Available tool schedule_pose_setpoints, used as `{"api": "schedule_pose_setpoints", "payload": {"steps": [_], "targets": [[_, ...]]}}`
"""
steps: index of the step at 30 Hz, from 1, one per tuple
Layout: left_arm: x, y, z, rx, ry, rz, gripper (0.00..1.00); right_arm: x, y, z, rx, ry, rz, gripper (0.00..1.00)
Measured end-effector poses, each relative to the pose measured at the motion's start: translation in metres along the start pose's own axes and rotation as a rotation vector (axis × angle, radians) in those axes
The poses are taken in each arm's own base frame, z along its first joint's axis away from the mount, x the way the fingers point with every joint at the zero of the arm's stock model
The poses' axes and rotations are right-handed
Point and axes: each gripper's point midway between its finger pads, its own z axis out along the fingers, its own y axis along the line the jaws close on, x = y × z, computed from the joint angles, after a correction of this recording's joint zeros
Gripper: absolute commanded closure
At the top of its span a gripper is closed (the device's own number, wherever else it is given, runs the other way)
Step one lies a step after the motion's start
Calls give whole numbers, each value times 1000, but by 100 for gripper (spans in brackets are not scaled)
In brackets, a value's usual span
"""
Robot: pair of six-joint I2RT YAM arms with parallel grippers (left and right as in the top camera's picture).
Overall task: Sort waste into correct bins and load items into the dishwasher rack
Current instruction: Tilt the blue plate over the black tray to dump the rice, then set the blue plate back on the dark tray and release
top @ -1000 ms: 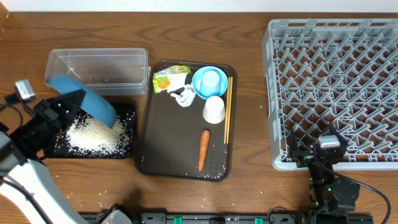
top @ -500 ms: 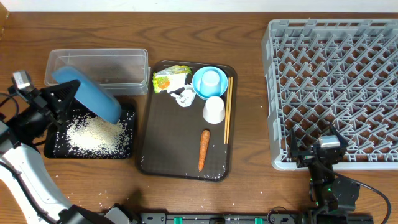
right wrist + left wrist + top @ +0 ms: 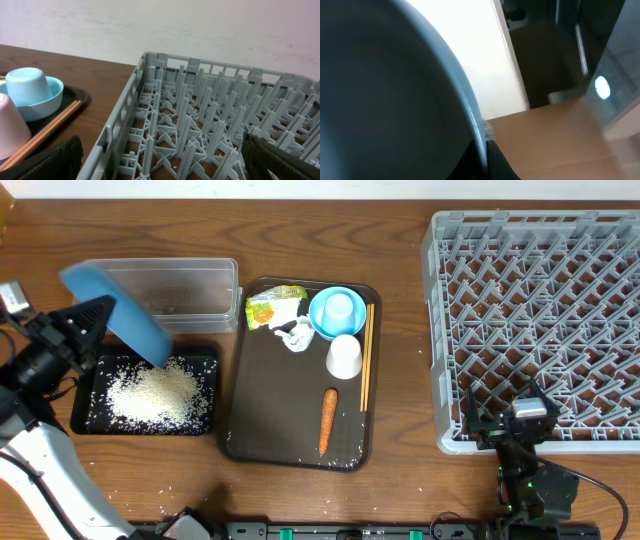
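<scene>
My left gripper [image 3: 92, 318] is shut on the rim of the dark-blue plate [image 3: 112, 312] and holds it tilted above the black tray [image 3: 208, 365], which holds a heap of white rice [image 3: 155, 392]. In the left wrist view the plate [image 3: 385, 95] fills the left half of the frame, pinched between the fingers [image 3: 485, 155]. The clear tub [image 3: 165, 284] stands behind the black tray. On the brown serving tray [image 3: 270, 430] lie the wrapper [image 3: 270, 306], tissue [image 3: 296, 334], light-blue bowl [image 3: 337, 311], white cup [image 3: 344, 357], chopsticks [image 3: 366, 355] and carrot [image 3: 326, 420]. My right gripper [image 3: 508, 430] is open at the grey rack's [image 3: 540, 320] front edge.
Loose rice grains lie in the black tray [image 3: 190, 492] around the heap. The right wrist view shows the rack's pegs [image 3: 200, 125], the bowl [image 3: 30, 92], the cup [image 3: 10, 127] and the chopsticks [image 3: 45, 130].
My left gripper has lifted the plate up and back to the left, off the rice heap toward the clear tub. The right arm has not moved.
</scene>
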Motion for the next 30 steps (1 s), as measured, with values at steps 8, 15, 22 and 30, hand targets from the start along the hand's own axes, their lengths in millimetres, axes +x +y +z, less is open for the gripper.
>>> {"api": "schedule_pose_setpoints", "payload": {"steps": [8, 15, 22, 30], "targets": [[1, -15, 1, 49, 37, -28, 94, 0, 0, 0, 0, 0, 0, 1], [62, -79, 23, 136, 185, 154, 94, 0, 0, 0, 0, 0, 0, 1], [125, -119, 45, 228, 348, 255, 93, 0, 0, 0, 0, 0, 0, 1], [113, -74, 73, -12, 190, 177, 94, 0, 0, 0, 0, 0, 0, 1]]}}
